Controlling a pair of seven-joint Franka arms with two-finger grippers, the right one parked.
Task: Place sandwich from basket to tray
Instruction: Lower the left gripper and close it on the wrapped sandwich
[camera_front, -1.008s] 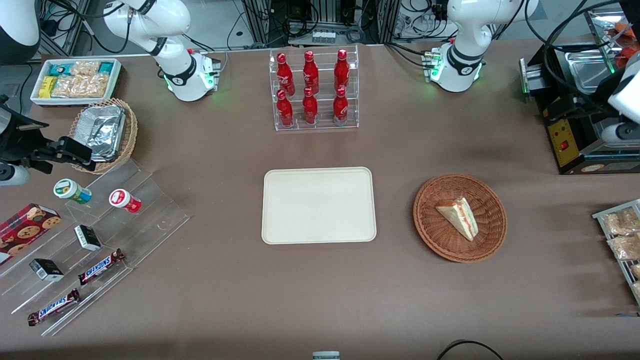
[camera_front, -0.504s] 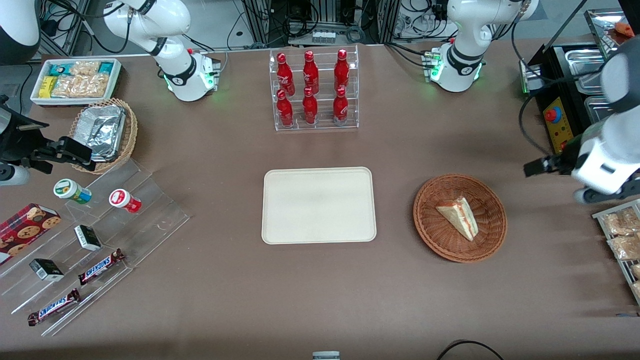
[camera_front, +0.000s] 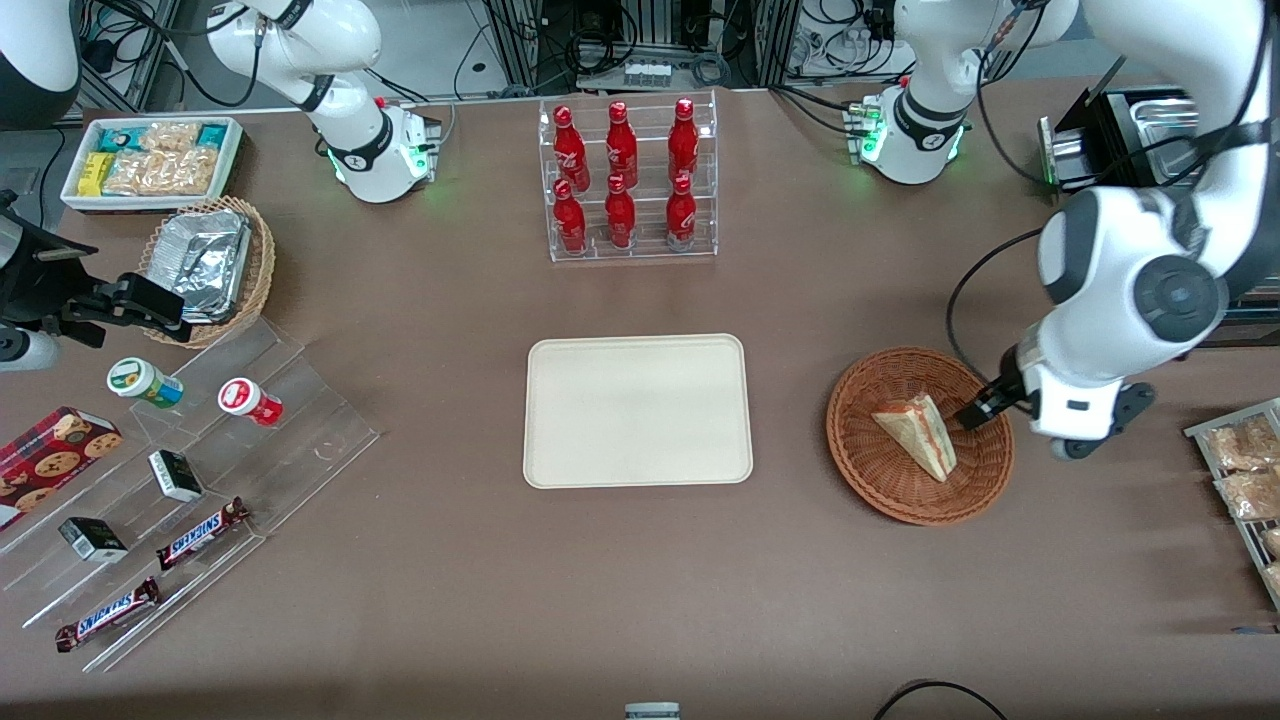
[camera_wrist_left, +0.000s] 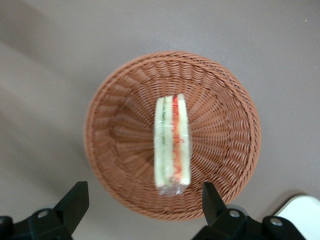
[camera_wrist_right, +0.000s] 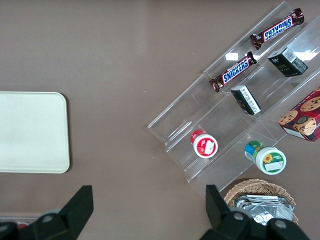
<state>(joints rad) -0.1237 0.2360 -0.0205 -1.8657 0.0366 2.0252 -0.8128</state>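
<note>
The sandwich (camera_front: 920, 435) is a pale wedge with red and green filling, lying in the round reddish-brown basket (camera_front: 850, 450). The cream tray (camera_front: 637, 410) lies flat beside the basket, toward the parked arm's end, with nothing on it. My left gripper (camera_front: 985, 410) hangs above the basket's rim on the side toward the working arm's end of the table. In the left wrist view the gripper (camera_wrist_left: 144, 200) is open and holds nothing. Its black fingers (camera_wrist_left: 75, 200) stand wide apart above the basket (camera_wrist_left: 100, 130), and the sandwich (camera_wrist_left: 171, 142) is a little ahead of them. A corner of the tray (camera_wrist_left: 305, 215) shows there too.
A clear rack of red bottles (camera_front: 630, 180) stands farther from the front camera than the tray. A black machine (camera_front: 1130, 150) and a rack of snack packets (camera_front: 1245, 470) sit at the working arm's end. An acrylic stepped display (camera_front: 200, 450) with snacks is at the parked arm's end.
My left arm has swung in from the working arm's end of the table and now hangs over the basket's rim. The sandwich, basket and tray have not moved.
</note>
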